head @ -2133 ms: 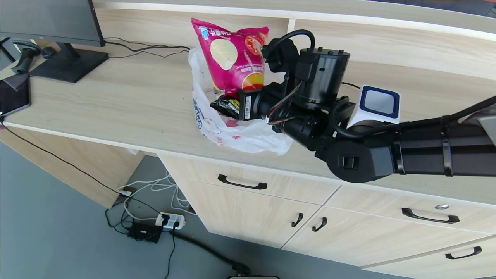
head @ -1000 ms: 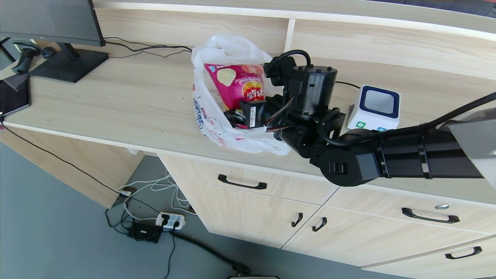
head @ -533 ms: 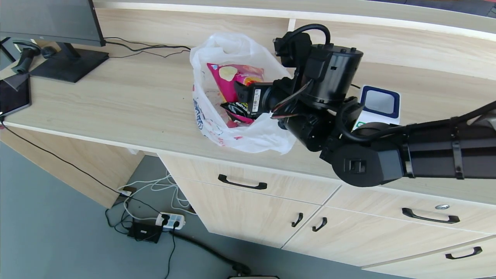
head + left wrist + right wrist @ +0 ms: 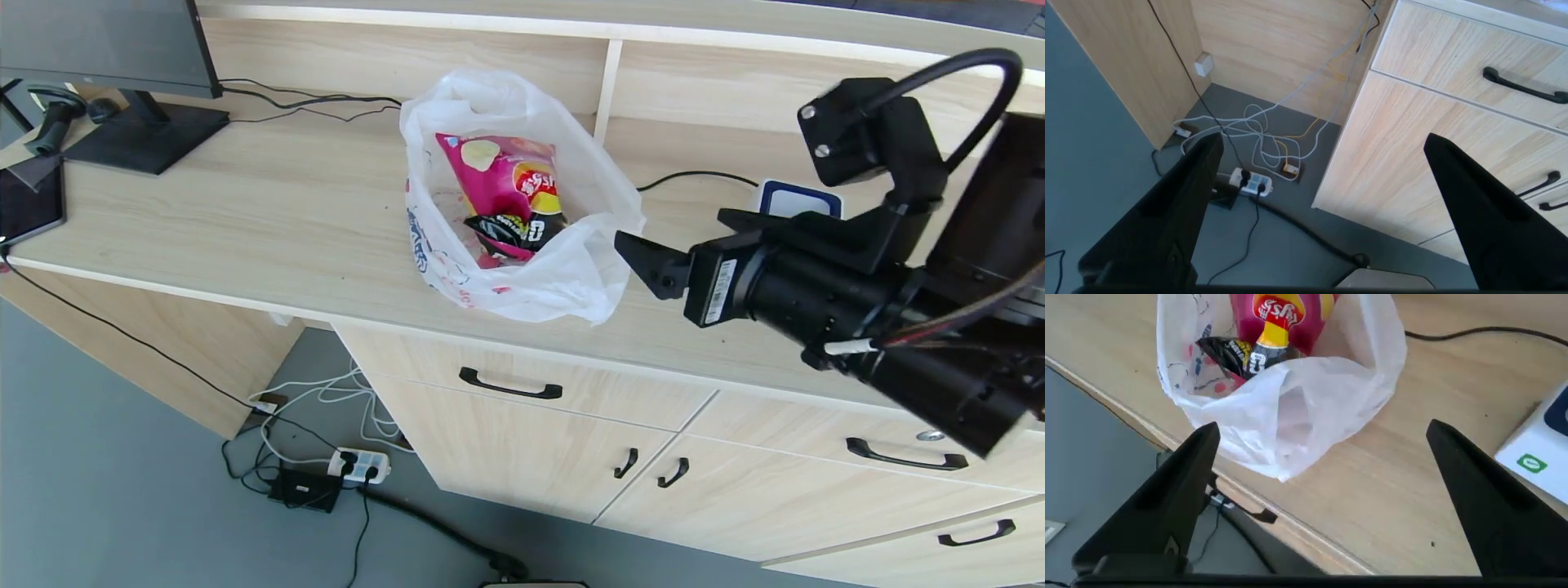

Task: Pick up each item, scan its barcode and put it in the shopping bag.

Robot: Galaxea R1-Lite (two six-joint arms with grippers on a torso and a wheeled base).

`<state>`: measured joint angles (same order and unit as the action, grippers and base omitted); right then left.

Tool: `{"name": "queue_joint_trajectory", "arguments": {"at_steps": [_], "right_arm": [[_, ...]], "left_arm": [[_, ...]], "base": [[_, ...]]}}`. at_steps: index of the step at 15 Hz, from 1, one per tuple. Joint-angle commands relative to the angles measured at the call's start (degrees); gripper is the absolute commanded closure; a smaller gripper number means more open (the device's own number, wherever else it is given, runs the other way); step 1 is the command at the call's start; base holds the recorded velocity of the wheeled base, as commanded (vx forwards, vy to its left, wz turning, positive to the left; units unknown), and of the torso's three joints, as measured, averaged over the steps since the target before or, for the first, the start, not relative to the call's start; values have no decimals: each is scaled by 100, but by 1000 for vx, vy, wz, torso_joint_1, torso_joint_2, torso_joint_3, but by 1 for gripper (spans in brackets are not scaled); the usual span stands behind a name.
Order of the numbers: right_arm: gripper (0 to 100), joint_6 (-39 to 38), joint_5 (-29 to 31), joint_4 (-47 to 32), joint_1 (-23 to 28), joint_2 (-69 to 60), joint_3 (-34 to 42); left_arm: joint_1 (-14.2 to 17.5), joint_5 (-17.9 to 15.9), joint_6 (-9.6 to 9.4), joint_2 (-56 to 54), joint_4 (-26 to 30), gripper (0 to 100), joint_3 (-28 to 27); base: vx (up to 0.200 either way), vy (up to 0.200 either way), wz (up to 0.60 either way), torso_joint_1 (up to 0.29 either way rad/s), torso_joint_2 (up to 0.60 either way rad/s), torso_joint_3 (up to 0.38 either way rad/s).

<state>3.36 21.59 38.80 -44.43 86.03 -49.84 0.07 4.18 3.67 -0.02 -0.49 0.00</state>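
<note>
Right gripper [image 4: 1323, 429] spread wide, empty, just right of shopping bag [image 4: 571, 278] on desk [image 4: 245, 212], pointing at it. Chips pack [image 4: 498, 175] inside bag, upright, long axis leaning back. Left gripper [image 4: 1323, 139] also wide, low by drawers [image 4: 1454, 73]; right nearer.

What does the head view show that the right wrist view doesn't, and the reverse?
Head view only: the monitor and the tablet at the counter's left end.
Right wrist view only: the green mark on the scanner.
Both: the shopping bag on the counter, holding the pink chip bag and a dark packet. Also the scanner's cable and the right gripper, jaws apart and empty.
</note>
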Motion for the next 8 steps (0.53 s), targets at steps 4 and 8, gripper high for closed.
{"name": "queue_joint_trajectory", "arguments": {"at_steps": [4, 8], "right_arm": [[0, 6, 12, -13, 137, -1914, 1644], [0, 6, -577, -4, 497, -1923, 1688]], "left_arm": [[-7, -5, 2, 2, -4, 0, 0], [1, -5, -7, 2, -4, 0, 0]], "base": [[0, 0, 0, 0, 0, 0], [0, 0, 0, 0, 0, 0]]}}
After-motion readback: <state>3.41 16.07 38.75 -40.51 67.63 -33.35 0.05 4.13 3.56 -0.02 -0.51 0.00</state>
